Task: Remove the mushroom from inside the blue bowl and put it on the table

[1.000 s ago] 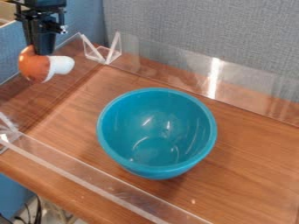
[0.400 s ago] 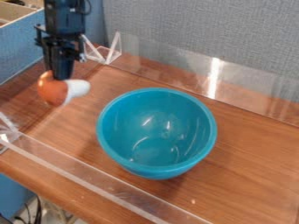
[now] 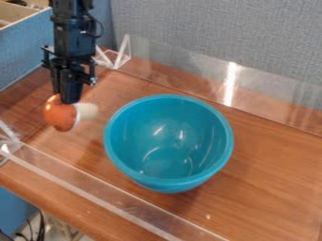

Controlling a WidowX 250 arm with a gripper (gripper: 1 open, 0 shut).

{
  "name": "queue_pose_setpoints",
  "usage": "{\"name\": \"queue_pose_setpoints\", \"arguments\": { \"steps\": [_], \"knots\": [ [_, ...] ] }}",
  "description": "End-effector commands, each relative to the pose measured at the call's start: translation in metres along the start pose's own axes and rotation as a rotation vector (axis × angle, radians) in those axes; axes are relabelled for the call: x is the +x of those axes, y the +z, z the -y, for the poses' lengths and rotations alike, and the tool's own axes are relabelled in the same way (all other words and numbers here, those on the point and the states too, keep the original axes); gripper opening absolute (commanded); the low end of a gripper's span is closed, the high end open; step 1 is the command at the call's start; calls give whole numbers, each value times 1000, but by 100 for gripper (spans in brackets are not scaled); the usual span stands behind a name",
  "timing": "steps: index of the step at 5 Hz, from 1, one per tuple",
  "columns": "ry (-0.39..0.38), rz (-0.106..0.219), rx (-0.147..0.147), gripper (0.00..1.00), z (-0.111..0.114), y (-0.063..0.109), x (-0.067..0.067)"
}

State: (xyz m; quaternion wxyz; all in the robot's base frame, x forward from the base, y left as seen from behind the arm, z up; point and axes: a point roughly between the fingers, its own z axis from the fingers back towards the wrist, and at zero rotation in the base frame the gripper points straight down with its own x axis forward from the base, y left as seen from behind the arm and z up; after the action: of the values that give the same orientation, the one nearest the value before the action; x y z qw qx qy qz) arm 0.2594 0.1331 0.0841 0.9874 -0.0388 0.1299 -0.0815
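A single robot arm reaches down from the upper left of the frame toward a reddish-brown wood-grain table [image 3: 270, 179] edged with low clear acrylic walls [image 3: 189, 66]. Its dark gripper [image 3: 70, 94] points steeply downward, fingers clamped together on a small toy mushroom [image 3: 63, 112]. The mushroom is out of the bowl, held low over the table's left part, to the left of the teal-blue bowl [image 3: 170, 143] and clear of its rim. Whether it touches the wood cannot be told from this view.

The mushroom lies roughly sideways in the grip. Its long axis, from cap to stem, runs close to level: the rounded orange-brown cap faces left toward the table's left edge, and the short white stem [image 3: 85, 112] points right toward the bowl. The fingers seem to pinch it near where cap meets stem.

Risks from here, as a judgement: released above the surface, the rounded cap would likely make the toy roll, toward the bowl or against the near acrylic wall. Pressing down too far could jam the toy against the wood or twist it in the grip. The bowl itself sits empty and well within the table, so it looks unlikely to be disturbed.
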Motion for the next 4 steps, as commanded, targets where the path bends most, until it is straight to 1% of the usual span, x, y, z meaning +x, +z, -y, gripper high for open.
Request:
{"name": "queue_pose_setpoints", "arguments": {
  "steps": [1, 3, 4],
  "knots": [
    [-3, 41, 33, 0, -2, 19, 3],
    [-92, 28, 55, 0, 17, -6, 5],
    [-111, 32, 58, 0, 3, -4, 1]
  ]
}}
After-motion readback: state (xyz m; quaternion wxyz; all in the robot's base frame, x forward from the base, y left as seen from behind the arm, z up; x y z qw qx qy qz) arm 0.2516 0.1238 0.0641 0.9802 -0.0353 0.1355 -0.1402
